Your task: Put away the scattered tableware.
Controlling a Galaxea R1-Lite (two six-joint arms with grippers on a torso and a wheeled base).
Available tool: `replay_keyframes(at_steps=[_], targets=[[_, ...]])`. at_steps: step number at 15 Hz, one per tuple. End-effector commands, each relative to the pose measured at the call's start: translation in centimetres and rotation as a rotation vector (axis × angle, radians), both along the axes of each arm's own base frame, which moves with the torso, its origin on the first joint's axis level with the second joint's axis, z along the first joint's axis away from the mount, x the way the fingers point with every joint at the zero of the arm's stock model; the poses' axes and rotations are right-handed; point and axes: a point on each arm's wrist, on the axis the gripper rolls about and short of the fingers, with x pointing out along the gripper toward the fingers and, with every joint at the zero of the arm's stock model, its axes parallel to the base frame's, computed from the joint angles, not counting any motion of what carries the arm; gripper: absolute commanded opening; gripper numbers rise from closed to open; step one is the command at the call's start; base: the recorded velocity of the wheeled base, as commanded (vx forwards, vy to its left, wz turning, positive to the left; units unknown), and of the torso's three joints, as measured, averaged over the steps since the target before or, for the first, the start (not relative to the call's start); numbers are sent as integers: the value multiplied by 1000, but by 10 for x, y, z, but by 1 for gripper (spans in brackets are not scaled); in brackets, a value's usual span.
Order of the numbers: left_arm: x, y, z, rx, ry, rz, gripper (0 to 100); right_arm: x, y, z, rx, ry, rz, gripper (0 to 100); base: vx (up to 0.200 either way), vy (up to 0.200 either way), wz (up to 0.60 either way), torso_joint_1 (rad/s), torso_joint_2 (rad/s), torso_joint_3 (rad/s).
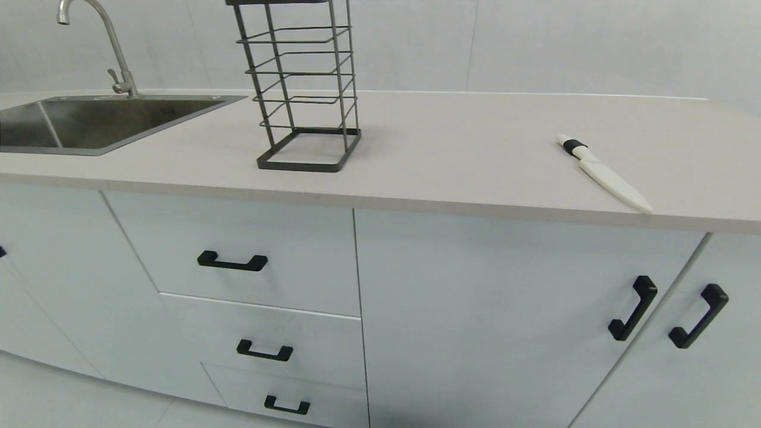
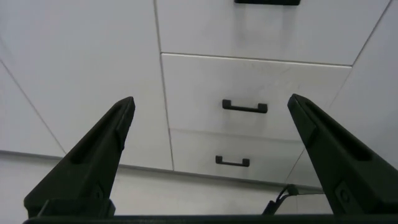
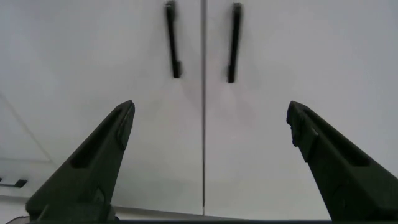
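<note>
Bench (image 1: 452, 137): one knife (image 1: 601, 173), white with a black band near its butt, lies flat at the robot's right. Its pointed end is close to the bench's front edge; the butt points toward the back wall.

A black wire rack (image 1: 303, 89) stands upright near the middle of the bench, well apart from the knife. A steel sink (image 1: 101, 122) is set into the bench at the left, with a tap (image 1: 107, 44) behind it.

Left pincer (image 2: 211, 101): fingers wide apart, holding nothing, facing a stack of white drawers (image 2: 249, 84) with black handles below the bench.

Right pincer (image 3: 209, 109): fingers wide apart, holding nothing, facing a pair of white doors (image 3: 112, 93) whose two black handles sit either side of the seam.
</note>
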Motion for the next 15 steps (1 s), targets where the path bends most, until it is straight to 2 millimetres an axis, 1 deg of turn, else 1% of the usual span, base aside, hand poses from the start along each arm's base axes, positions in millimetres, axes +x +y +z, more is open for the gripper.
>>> replay_keyframes(at_steps=[1,3,7,15], targets=[[0,0,0,0,1,0,100,0,0,0,0,1,0,100,0,0,0,0,0,0],[0,0,0,0,3,3,100,0,0,0,0,1,0,100,0,0,0,0,0,0],[0,0,0,0,1,2,100,0,0,0,0,1,0,100,200,0,0,-1,1,2],[0,0,0,0,1,3,100,0,0,0,0,1,0,100,0,0,0,0,0,0]])
